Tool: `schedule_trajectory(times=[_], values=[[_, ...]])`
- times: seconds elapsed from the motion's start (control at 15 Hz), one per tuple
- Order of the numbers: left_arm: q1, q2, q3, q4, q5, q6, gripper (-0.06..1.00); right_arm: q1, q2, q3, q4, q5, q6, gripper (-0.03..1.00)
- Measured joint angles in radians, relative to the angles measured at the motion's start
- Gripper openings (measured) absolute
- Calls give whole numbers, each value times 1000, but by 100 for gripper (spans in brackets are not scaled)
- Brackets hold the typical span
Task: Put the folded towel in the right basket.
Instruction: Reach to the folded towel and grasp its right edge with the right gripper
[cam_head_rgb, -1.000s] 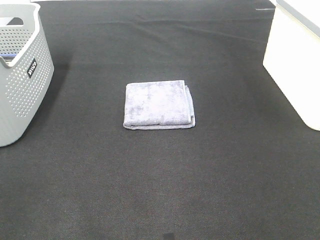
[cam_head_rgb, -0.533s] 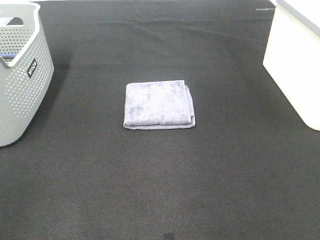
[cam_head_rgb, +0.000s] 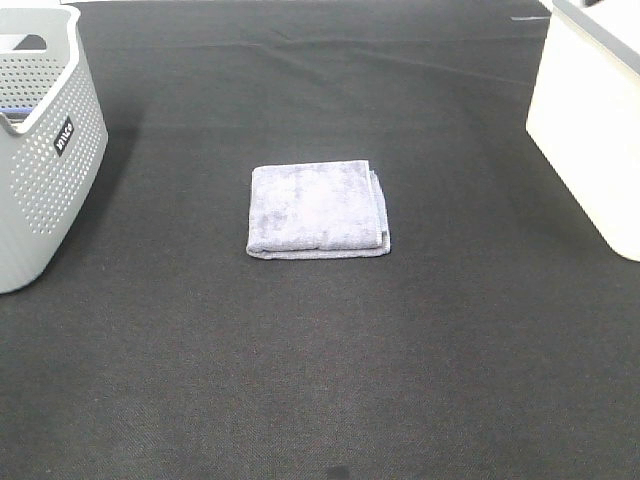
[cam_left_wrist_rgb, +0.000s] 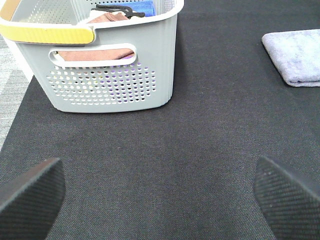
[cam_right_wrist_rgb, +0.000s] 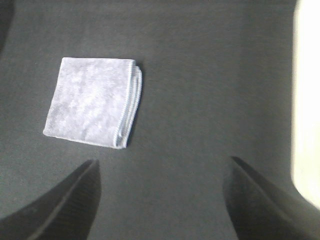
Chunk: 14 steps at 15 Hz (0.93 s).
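Note:
A folded grey-lavender towel (cam_head_rgb: 318, 210) lies flat on the black cloth in the middle of the table. It also shows in the right wrist view (cam_right_wrist_rgb: 93, 102) and at the edge of the left wrist view (cam_left_wrist_rgb: 295, 55). The right basket (cam_head_rgb: 592, 120) is white and stands at the right edge; a strip of it shows in the right wrist view (cam_right_wrist_rgb: 306, 100). My left gripper (cam_left_wrist_rgb: 157, 192) is open and empty, near the left basket. My right gripper (cam_right_wrist_rgb: 162, 197) is open and empty, apart from the towel. Only a small bit of the right gripper shows in the exterior high view, at the top right edge.
A grey perforated basket (cam_head_rgb: 45, 150) with a yellow-topped handle stands at the left and holds folded cloths; it also shows in the left wrist view (cam_left_wrist_rgb: 100, 60). The black cloth (cam_head_rgb: 320, 380) covers the table.

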Motion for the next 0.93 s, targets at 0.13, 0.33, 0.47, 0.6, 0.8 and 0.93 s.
schedule_trajectory(times=[0.13,0.33,0.47,0.6,0.8,0.93], values=[[0,0,0,0,0,0,97,41,94,-71,3,4,-1,66],[0,0,0,0,0,0,97,137,276,-205,21,17,-2,66],[0,0,0,0,0,0,97,153,392,-276,85,49,4,66],[0,0,0,0,0,0,97,153,542,-363,154,115,5,66],[0,0,0,0,0,0,97,153,694,-460,182,167,5,66],[0,0,0,0,0,0,97,153,782,-520,186,171,6,66]])
